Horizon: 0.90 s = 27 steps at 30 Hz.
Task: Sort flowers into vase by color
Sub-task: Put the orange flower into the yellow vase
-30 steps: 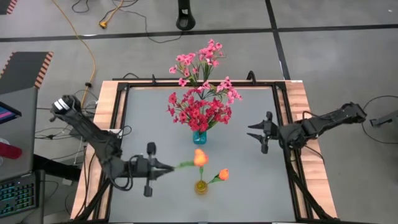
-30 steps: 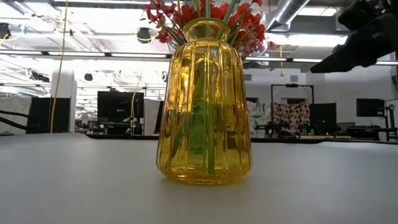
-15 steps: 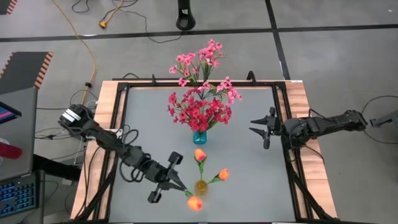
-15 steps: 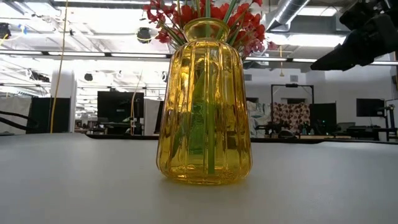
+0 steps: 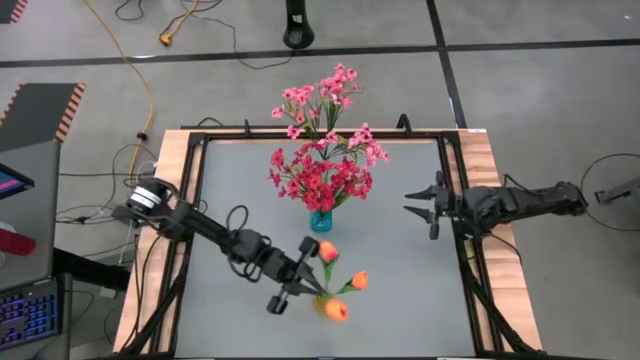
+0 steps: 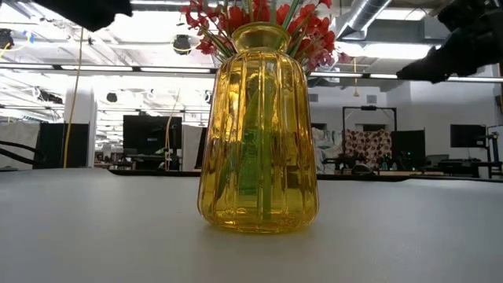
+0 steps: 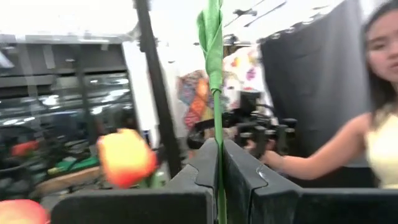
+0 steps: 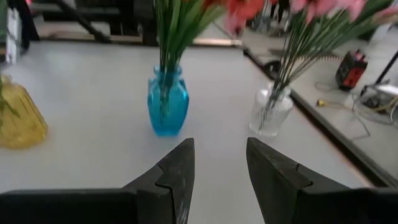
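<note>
A yellow glass vase [image 5: 322, 303] [image 6: 258, 134] stands near the table's near edge with two orange buds [image 5: 326, 251] [image 5: 359, 280] on green stems in it. My left gripper [image 5: 308, 287] is over the vase's left side, shut on the stem of a third orange bud [image 5: 337, 311]. A blue vase [image 5: 320, 220] at the centre holds red sprays [image 5: 318, 178]. A clear vase [image 8: 270, 112] behind it holds pink sprays [image 5: 325, 100]. My right gripper [image 5: 412, 204] hovers open and empty at the right. My left gripper pinches the thin green stem [image 7: 217, 155] between its two fingers, which lie across the stem. The fingers come in about level, slanting from the table's left toward the near right. The bud sits just past the fingertips by the vase's mouth. Whether the stem's end is in the vase, I cannot tell.
A black frame [image 5: 200, 140] and wooden border edge the grey table. The three vases stand in a line down the middle. A person [image 7: 373, 112] shows beyond the table in the left wrist view. Cables and a keyboard [image 5: 30, 310] lie off the table's left.
My left gripper has gone toward the table's right edge, up to the yellow vase, and has turned from pointing right to pointing near-right. The held bud has swung from over the vase toward the near edge and now sits at the vase's near-right side.
</note>
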Motion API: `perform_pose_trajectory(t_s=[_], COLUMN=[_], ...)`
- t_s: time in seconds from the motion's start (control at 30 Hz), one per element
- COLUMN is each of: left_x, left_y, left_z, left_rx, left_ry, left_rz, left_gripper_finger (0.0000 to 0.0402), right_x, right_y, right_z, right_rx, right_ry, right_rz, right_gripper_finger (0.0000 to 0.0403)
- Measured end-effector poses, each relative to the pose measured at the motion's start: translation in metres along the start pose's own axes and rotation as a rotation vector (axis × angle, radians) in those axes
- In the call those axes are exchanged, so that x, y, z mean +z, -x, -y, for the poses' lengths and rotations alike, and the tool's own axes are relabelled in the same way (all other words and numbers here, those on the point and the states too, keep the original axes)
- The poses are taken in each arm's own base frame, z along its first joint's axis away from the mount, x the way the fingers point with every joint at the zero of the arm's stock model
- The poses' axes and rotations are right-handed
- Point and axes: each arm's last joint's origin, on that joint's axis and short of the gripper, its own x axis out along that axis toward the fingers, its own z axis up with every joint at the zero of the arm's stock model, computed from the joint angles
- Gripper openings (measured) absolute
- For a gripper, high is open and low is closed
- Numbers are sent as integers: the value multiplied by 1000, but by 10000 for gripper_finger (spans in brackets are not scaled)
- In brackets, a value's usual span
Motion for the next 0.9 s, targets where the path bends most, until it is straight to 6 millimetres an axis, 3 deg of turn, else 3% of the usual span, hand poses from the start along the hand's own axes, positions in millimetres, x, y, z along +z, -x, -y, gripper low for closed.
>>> perform_pose_trajectory(t_s=[0.27,0.6,0.9], left_x=[-8,-10,-9], left_y=[-22,-23,-23], left_z=[-7,-5,-5], left_rx=[-42,-143,-133], left_ry=[37,205,156], left_rz=[-60,-91,-79], left_gripper_finger=[0,0,0], right_x=[4,5,3], right_y=[16,24,22], right_z=[7,11,11], right_rx=[-4,-53,-52], right_ry=[-33,-62,-37], right_rz=[123,172,166], right_gripper_finger=[171,171,171])
